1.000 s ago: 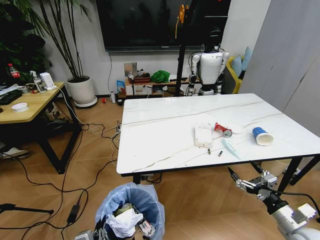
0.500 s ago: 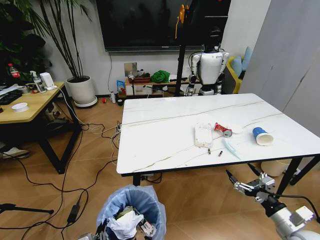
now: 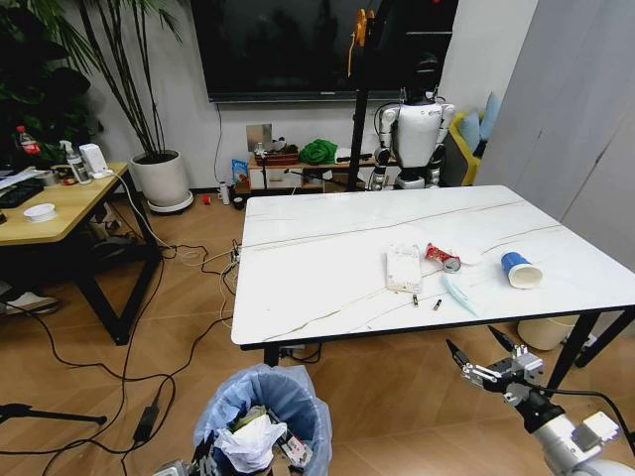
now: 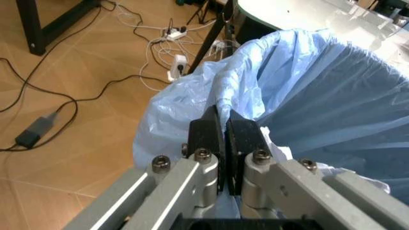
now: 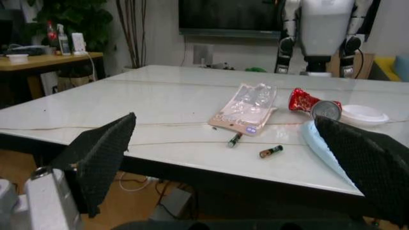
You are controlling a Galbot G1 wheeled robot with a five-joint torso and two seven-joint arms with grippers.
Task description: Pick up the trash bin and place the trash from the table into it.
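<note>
Ideally, the left end effector [image 4: 223, 143], clamped on the trash bin [image 3: 260, 415] liner, holds steady while the right end effector [image 3: 481, 355], fingers apart, rises above the bench [image 3: 317, 268] edge toward the trash [image 3: 404, 267].

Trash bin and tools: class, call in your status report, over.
Left tool shut on trash bin liner rim. Right tool open, below table edge. Trash on table. Path clear.

A room with a wood-look floor [image 3: 60, 397] strewn with black cables [image 3: 129, 367], a large dark screen [image 3: 288, 45] at twelve o'clock, and a potted palm [image 3: 159, 174] and wooden desk [image 3: 60, 208] at ten o'clock.
</note>
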